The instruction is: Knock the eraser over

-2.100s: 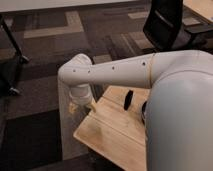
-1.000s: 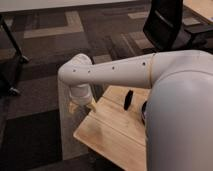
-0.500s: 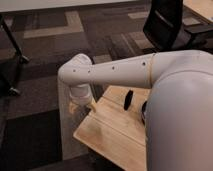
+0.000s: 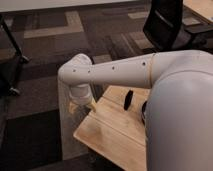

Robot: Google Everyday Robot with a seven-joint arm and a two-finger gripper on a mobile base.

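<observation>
The eraser (image 4: 128, 98) is a small black block standing upright on the light wooden table (image 4: 110, 135), near its far edge. My white arm reaches from the right across the table to a joint at the left (image 4: 76, 75) and turns down there. The gripper (image 4: 82, 106) hangs below that joint at the table's left corner, to the left of the eraser and apart from it. It is mostly hidden by the arm.
A dark rounded thing (image 4: 144, 111) shows just right of the eraser, mostly hidden behind my arm. A black office chair (image 4: 167, 27) stands at the back right. Another chair's base (image 4: 12, 65) is at the left. Patterned carpet surrounds the table.
</observation>
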